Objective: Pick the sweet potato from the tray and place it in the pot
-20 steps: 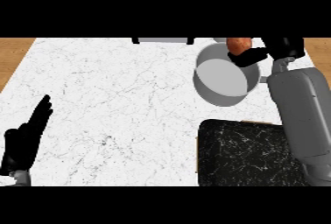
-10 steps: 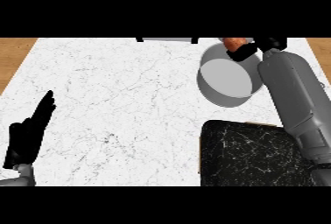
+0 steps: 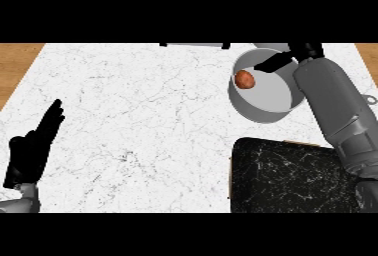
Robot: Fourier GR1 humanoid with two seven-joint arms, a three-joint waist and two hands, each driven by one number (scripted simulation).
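One grey pot [image 3: 267,102] stands on the white marble counter [image 3: 148,115] toward its far right, and inside it, against the left part of the inner wall, is the single sweet potato [image 3: 244,79], a reddish-brown lump no hand touches. One dark speckled tray [image 3: 291,180] sits nearer on the right, just below the pot and apart from it; its visible surface carries nothing, though the right forearm covers its right edge. The right hand [image 3: 295,54] is over the far rim of the pot, its black fingers [image 3: 270,63] stretched out straight toward the left above the pot's opening, holding nothing; the sweet potato lies below and to the left of the fingertips with a clear gap between them. The left hand [image 3: 33,150] rests at the left edge of the view, open with fingers straight and pointing away, well apart from both containers. A strip of wooden surface [image 3: 18,60] shows beyond the counter's left edge.
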